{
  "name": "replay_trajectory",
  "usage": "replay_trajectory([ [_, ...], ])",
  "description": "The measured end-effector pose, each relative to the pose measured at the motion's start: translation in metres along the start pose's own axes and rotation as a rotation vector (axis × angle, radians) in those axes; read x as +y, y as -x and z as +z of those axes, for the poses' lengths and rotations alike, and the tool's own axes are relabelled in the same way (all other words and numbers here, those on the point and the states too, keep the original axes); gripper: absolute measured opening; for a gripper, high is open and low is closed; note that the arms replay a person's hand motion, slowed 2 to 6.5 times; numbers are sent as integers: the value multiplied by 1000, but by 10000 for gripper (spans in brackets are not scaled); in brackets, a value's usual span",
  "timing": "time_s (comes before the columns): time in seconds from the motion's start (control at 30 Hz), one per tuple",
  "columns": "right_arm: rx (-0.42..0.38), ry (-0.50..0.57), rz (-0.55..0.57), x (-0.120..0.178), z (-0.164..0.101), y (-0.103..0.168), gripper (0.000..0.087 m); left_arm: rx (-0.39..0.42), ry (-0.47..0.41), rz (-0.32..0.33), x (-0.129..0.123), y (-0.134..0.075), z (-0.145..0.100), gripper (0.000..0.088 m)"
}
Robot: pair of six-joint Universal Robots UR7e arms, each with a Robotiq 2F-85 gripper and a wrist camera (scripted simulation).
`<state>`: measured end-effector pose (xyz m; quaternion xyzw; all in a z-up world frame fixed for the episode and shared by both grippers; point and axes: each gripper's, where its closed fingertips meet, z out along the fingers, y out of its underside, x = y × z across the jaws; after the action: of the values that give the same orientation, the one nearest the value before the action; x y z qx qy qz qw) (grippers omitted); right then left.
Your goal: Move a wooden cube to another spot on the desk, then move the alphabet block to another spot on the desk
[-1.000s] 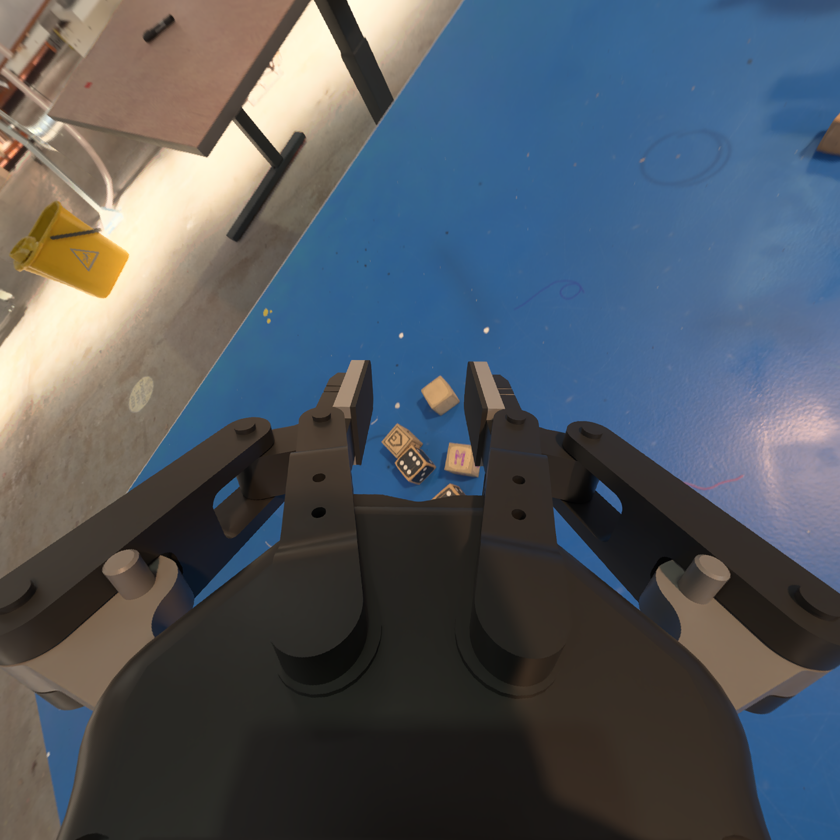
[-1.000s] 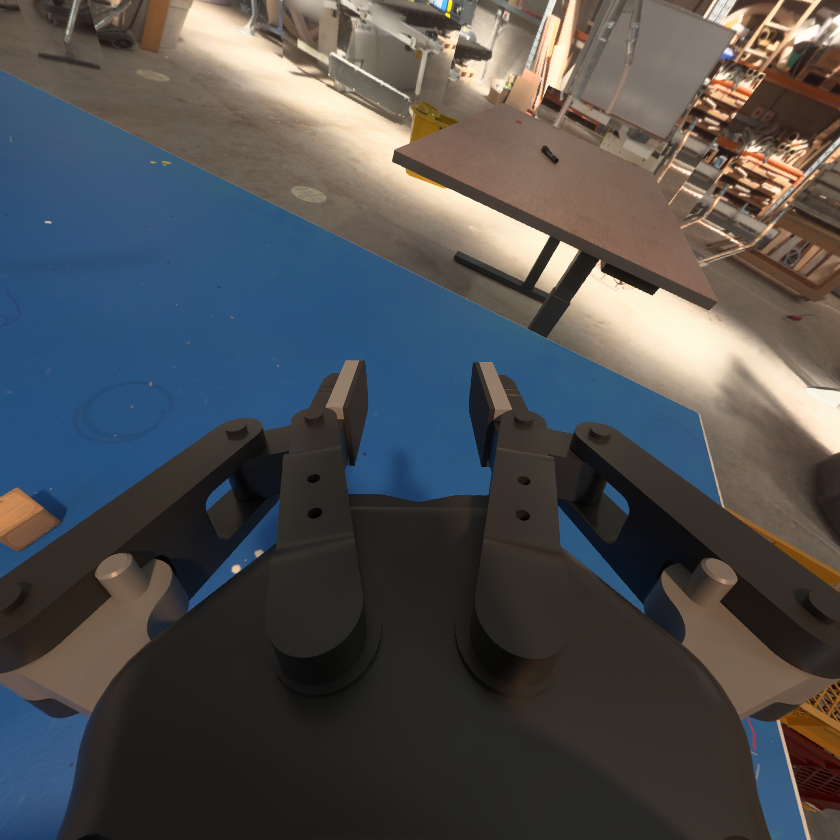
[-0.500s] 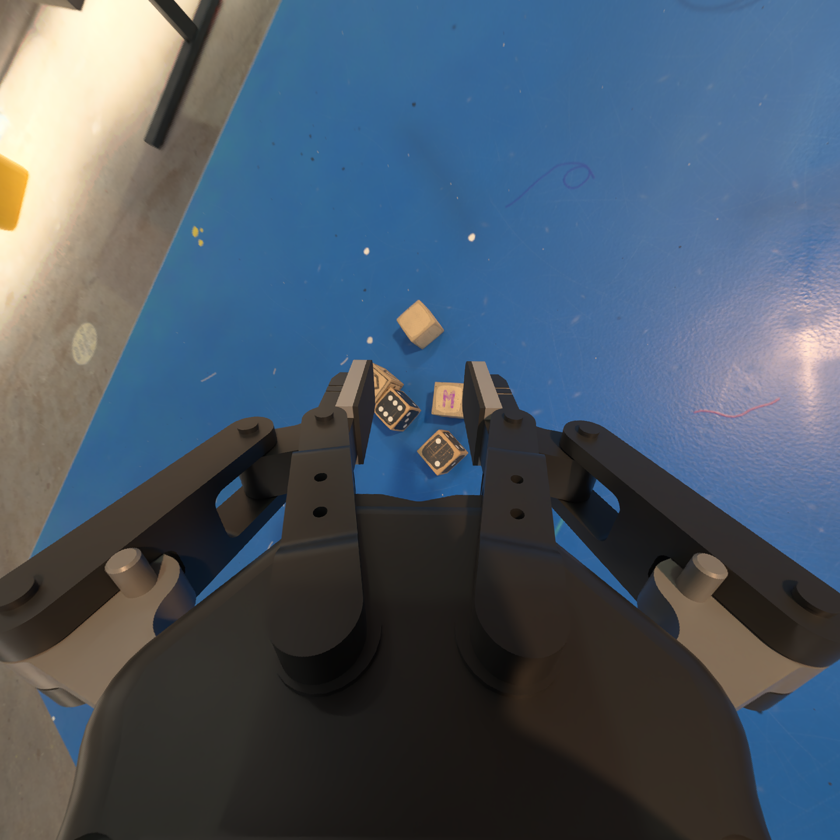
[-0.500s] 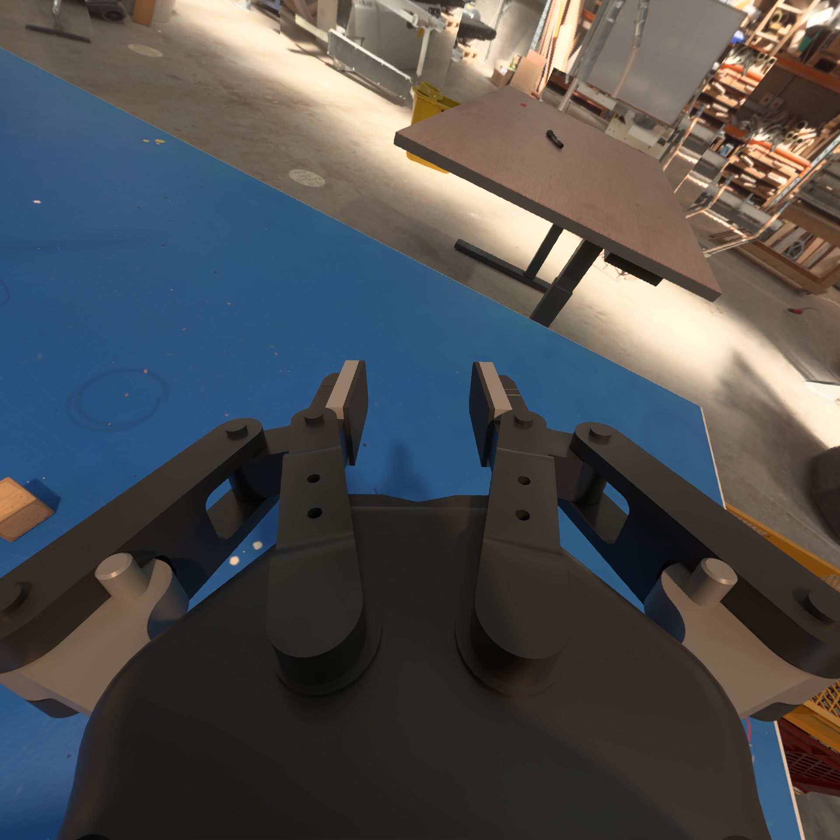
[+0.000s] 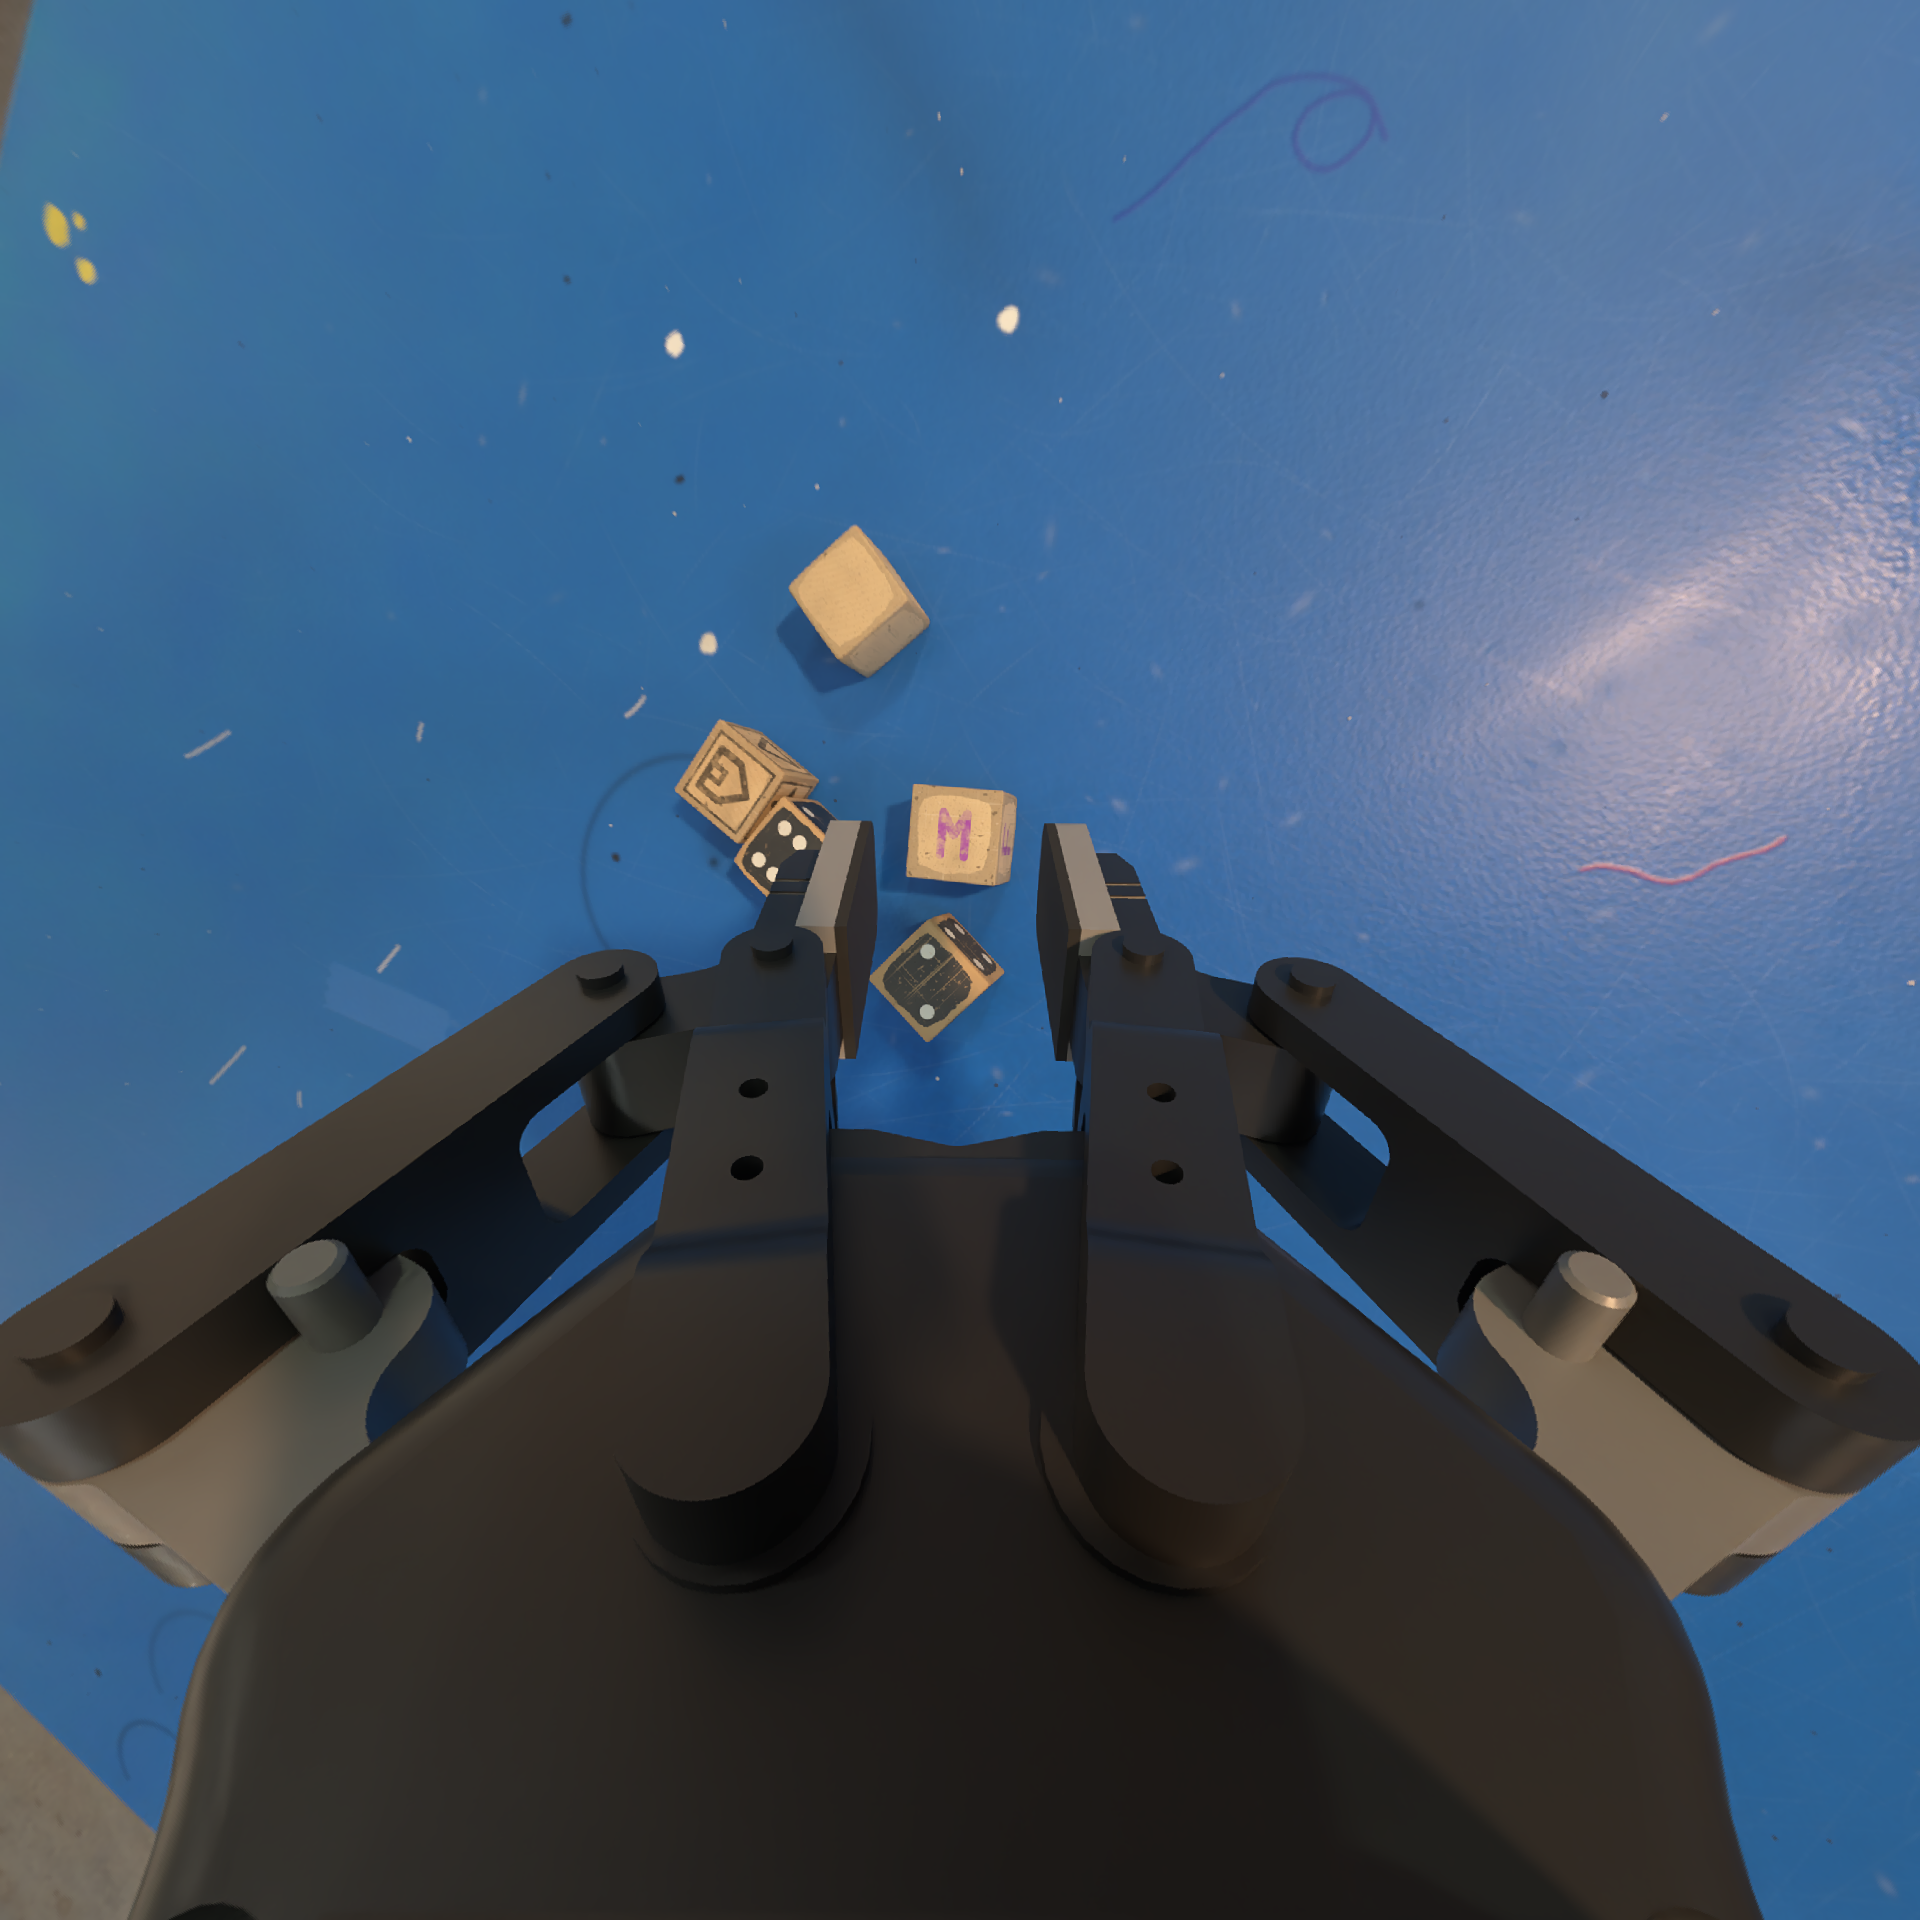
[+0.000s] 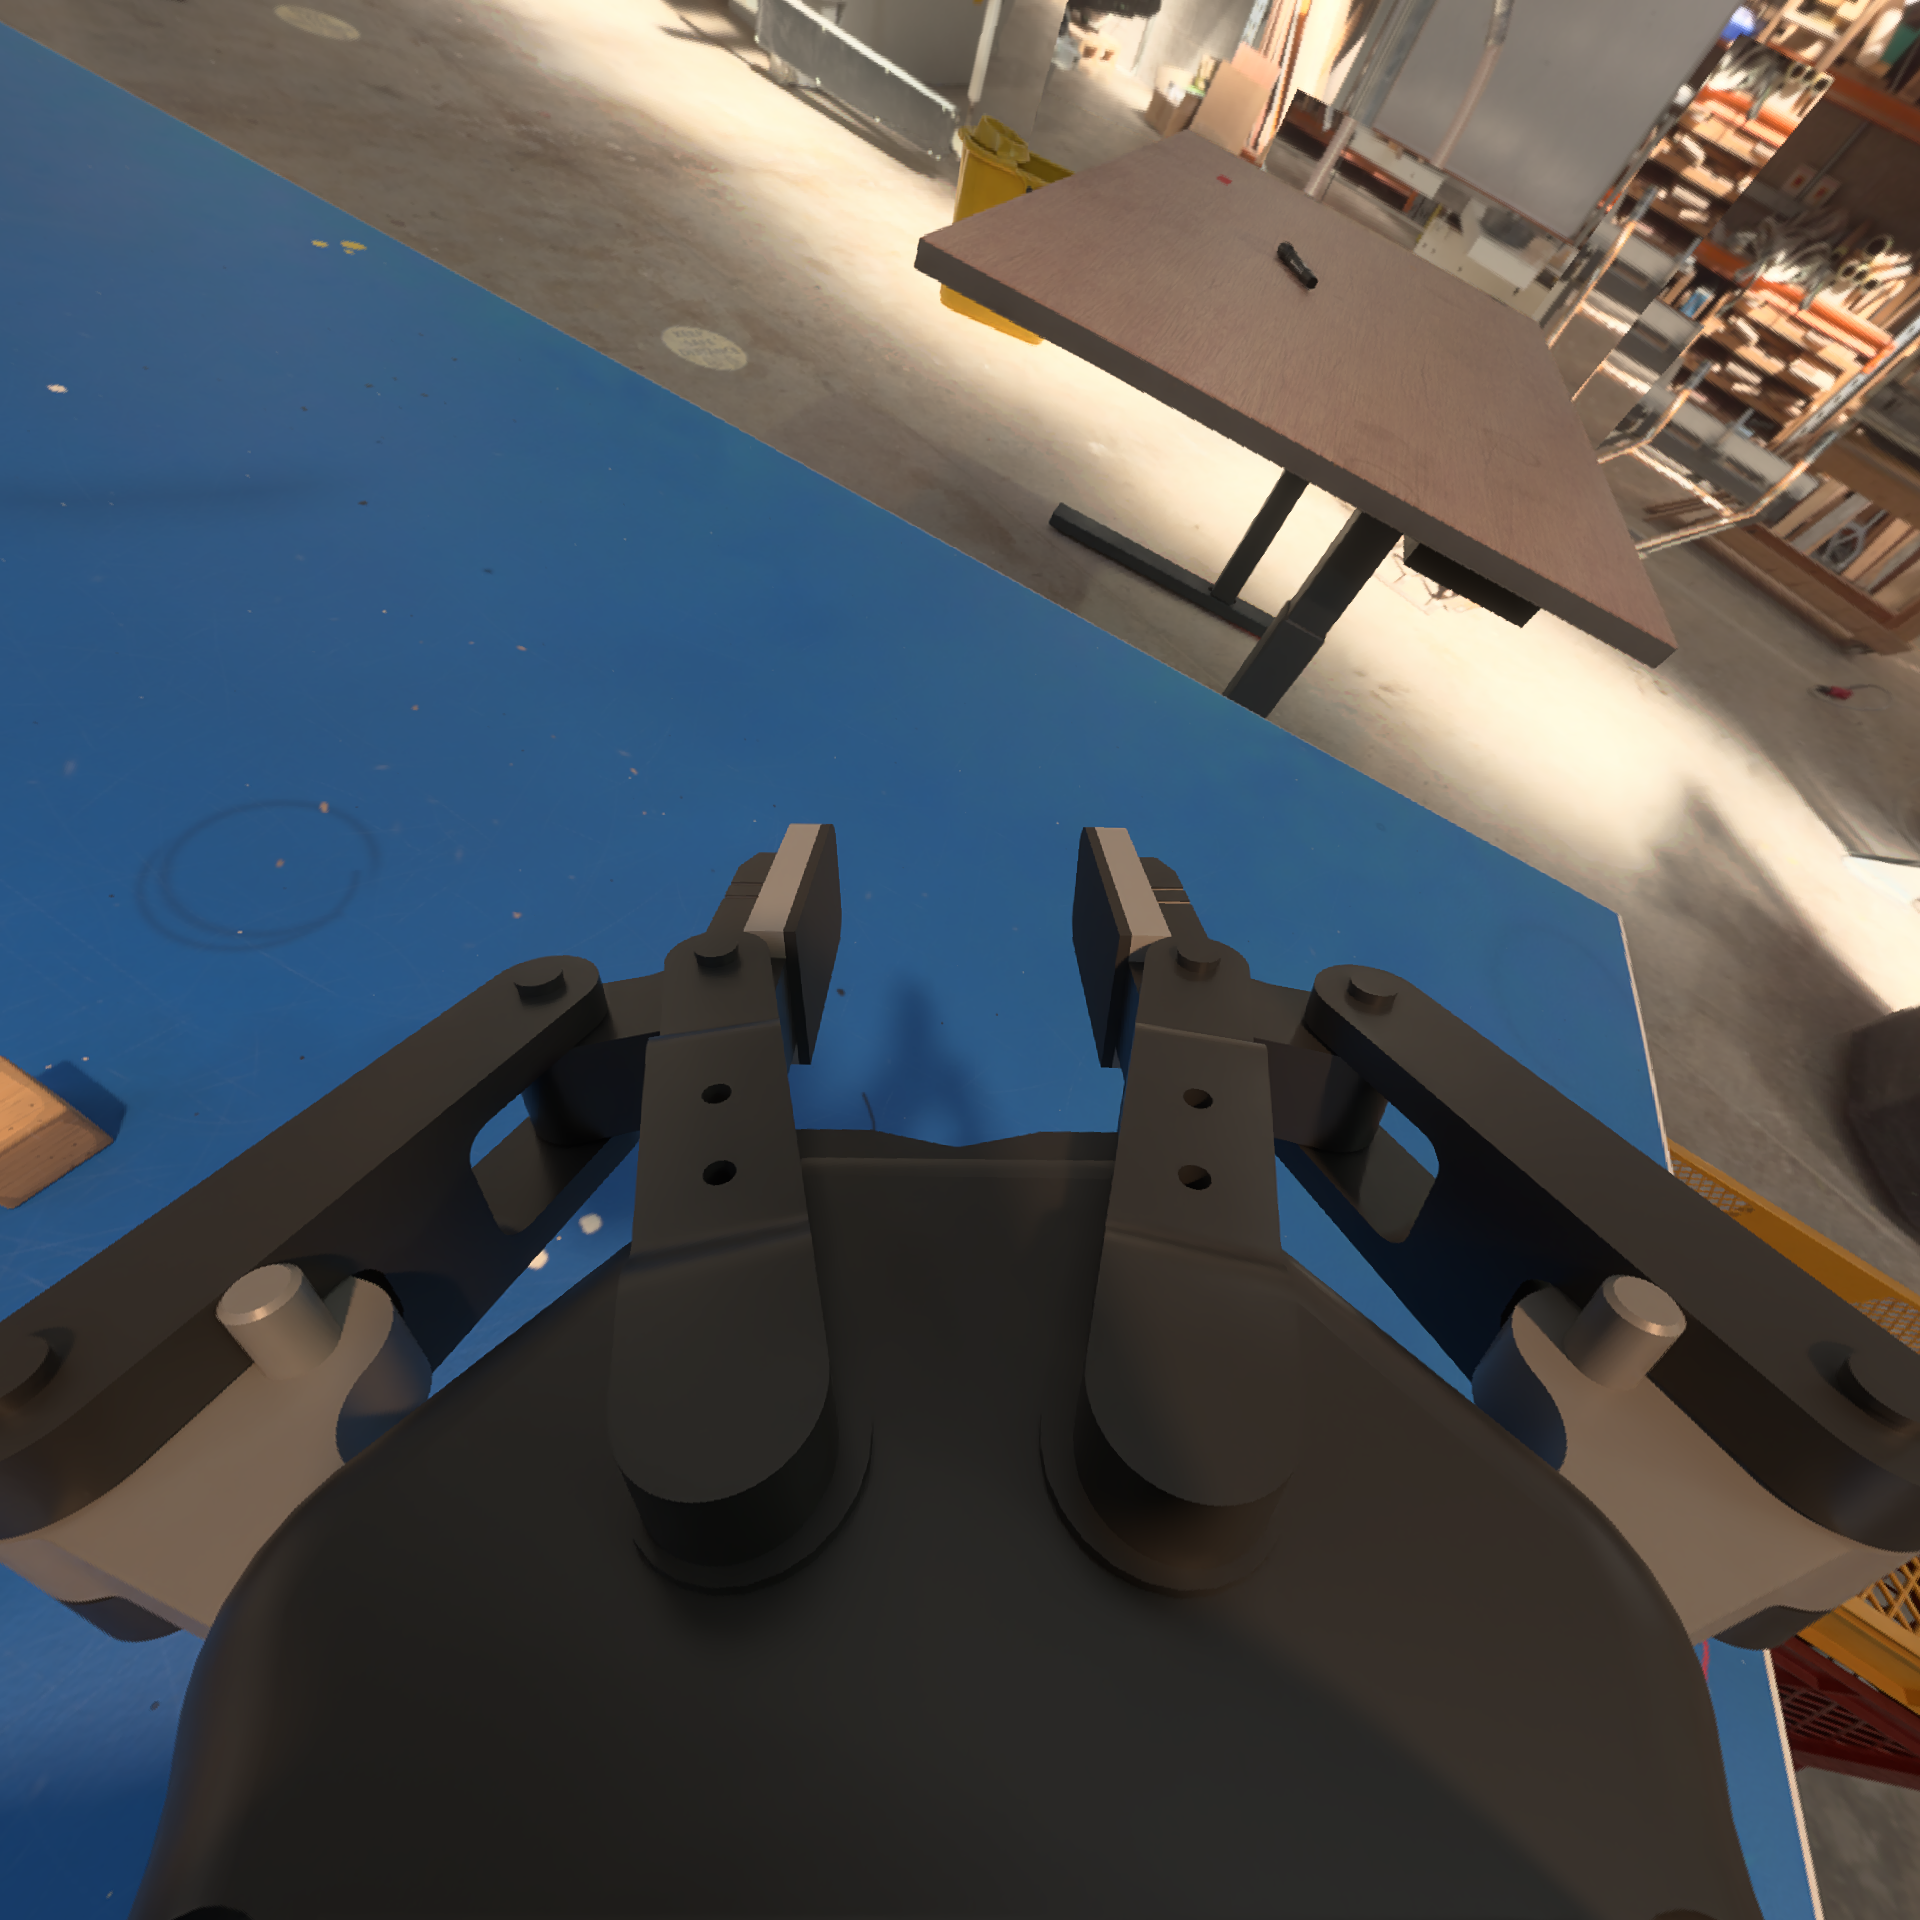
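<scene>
Descending over the cluster, the left end effector [image 5: 956,935] now hangs open and empty above the black die [image 5: 935,975]. Just beyond lies the alphabet block [image 5: 958,837]; the plain wooden cube [image 5: 858,600] farther still. Risk: closing here grabs the die instead. Right end effector [image 6: 956,935]: open, empty above the blue worktop [image 6: 416,623].

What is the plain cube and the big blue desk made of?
The plain cube looks like pale, unpainted wood: matte, faintly grainy, with softly rounded edges. The blue desk looks painted or coated, material underneath unclear: it is glossy, reflects light, and shows scratches and specks.
</scene>
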<state>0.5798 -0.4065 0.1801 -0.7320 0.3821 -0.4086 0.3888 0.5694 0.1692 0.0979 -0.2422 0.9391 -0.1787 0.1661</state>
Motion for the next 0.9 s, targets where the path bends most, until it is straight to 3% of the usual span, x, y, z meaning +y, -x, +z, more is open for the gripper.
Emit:
replay_trajectory([
  [0.5,7,65,-15,9,7,3,414,63,126,0,11,-3,33,327],
  [0.9,-8,83,-33,12,10,7,415,69,155,28,12,-3,49,360],
])
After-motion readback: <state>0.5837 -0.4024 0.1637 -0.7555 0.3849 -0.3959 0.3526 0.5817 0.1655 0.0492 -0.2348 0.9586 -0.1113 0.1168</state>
